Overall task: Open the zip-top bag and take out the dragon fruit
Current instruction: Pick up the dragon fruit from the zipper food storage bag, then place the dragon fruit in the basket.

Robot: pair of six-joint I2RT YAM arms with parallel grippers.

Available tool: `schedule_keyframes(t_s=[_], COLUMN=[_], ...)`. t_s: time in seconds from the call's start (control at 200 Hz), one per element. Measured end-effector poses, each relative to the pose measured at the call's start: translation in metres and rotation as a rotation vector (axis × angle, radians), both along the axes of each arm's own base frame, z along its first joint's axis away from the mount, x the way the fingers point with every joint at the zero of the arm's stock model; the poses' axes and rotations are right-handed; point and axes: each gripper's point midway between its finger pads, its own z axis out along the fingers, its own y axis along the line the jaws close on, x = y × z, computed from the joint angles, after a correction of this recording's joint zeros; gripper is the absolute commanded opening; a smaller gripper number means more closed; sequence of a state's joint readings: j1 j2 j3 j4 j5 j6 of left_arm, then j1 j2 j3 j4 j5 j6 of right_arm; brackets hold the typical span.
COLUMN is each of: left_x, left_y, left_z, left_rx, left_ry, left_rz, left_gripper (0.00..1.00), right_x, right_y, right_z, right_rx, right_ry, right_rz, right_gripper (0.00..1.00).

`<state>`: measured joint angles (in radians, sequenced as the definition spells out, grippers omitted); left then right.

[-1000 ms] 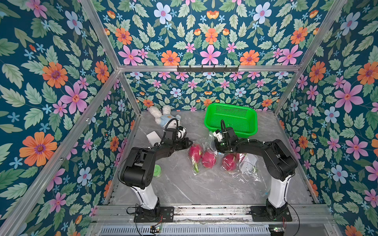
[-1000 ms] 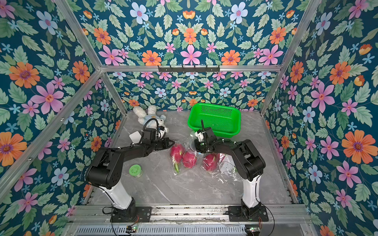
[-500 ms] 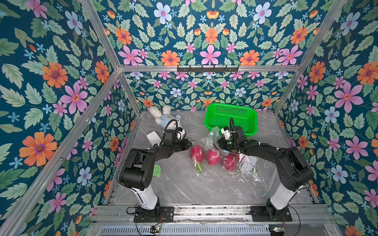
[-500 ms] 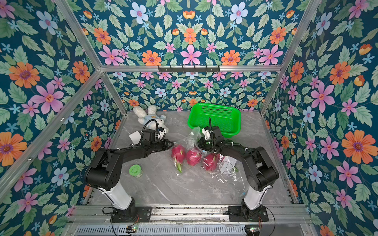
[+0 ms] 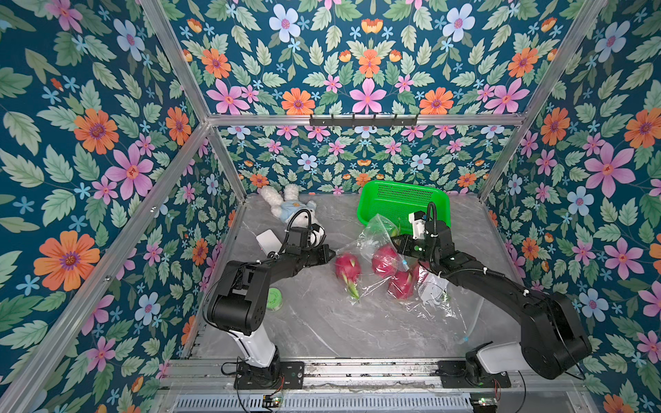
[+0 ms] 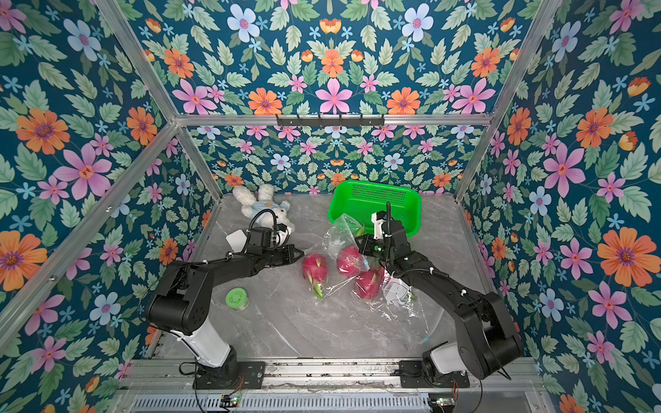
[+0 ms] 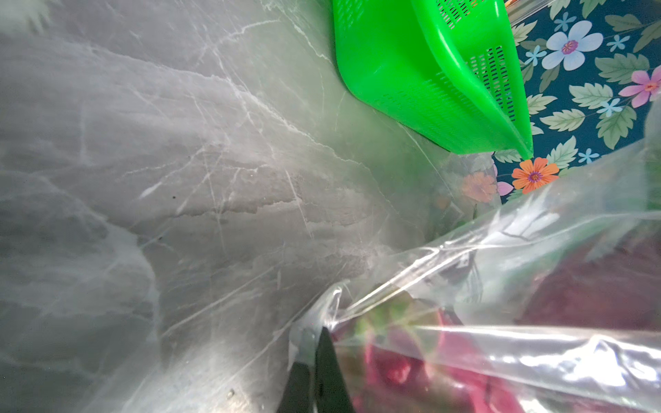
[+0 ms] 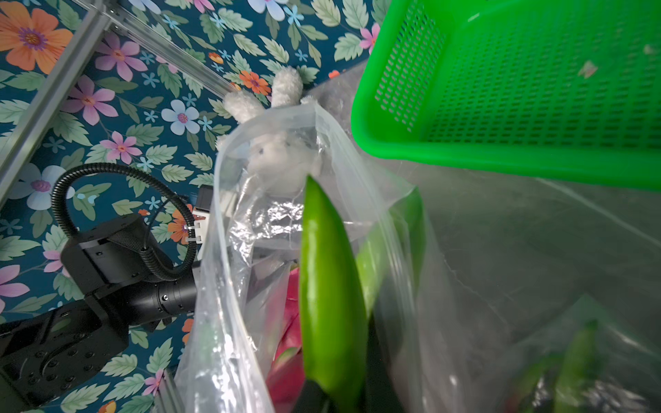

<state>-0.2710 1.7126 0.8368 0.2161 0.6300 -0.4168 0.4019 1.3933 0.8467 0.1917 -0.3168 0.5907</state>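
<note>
**Left gripper** [image 5: 331, 254]: fingers pressed together, pinching a bunched edge of the zip-top bag [image 5: 379, 229]. The left wrist view shows the film gathered around the black fingertips [image 7: 323, 343].

**Right gripper** [image 5: 396, 245]: sits at the raised mouth of the bag, just in front of the basket. In the right wrist view two dark fingers show, one on each side of the foot of a green scale [image 8: 329, 286]. The jaws are almost closed, and most likely hold something.

**Zip-top bag**: clear and crumpled. It lies on the table between the two grippers, with one end lifted towards the basket. A white label [image 5: 431, 286] sits inside another bag, near the right arm.

**Dragon fruit**: four show in both top views, all magenta and all seen through the film.
- One [image 5: 347, 266] lies just beside the left gripper.
- One [image 5: 384, 261] lies in the middle, under the right gripper.
- One lies nearer the robot bases, touching the middle one [image 5: 400, 284].
- One lies partly hidden by the right arm.

**Green basket** [image 5: 400, 200]: perforated, at the back of the table, behind the bag.

**Plush rabbit** [image 5: 286, 205]: lies at the back wall.

**White card** [image 5: 268, 240]: beside the left arm.

**Round green lid** [image 5: 274, 298]: near the left arm's elbow.

**Table** [image 5: 339, 332]: grey marble pattern.
</note>
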Motion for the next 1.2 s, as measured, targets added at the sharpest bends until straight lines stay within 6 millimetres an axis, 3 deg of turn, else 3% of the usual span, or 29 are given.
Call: schedule_keyframes(t_s=[0.205, 0.43, 0.555, 0.73, 0.995, 1.2], left_x=[0.001, 0.001, 0.000, 0.000, 0.000, 0.000], left_y=[0.000, 0.001, 0.001, 0.001, 0.002, 0.003], left_z=[0.001, -0.001, -0.001, -0.003, -0.006, -0.007], left_rx=[0.002, 0.008, 0.013, 0.018, 0.024, 0.038], left_ry=[-0.004, 0.003, 0.006, 0.008, 0.013, 0.020], left_rz=[-0.004, -0.001, -0.006, -0.010, -0.013, -0.011], left_gripper=[0.00, 0.00, 0.00, 0.00, 0.00, 0.00], right_x=[0.006, 0.014, 0.019, 0.033, 0.049, 0.071], right_y=[-0.006, 0.008, 0.005, -0.020, -0.058, -0.095], right_z=[0.016, 0.037, 0.049, 0.067, 0.076, 0.101], right_rx=[-0.018, 0.023, -0.004, -0.059, -0.099, -0.095], right_ry=[-0.094, -0.219, -0.313, -0.416, -0.459, -0.498], right_rz=[-0.018, 0.059, 0.061, -0.021, -0.166, -0.306], right_gripper=[0.00, 0.00, 0.00, 0.00, 0.00, 0.00])
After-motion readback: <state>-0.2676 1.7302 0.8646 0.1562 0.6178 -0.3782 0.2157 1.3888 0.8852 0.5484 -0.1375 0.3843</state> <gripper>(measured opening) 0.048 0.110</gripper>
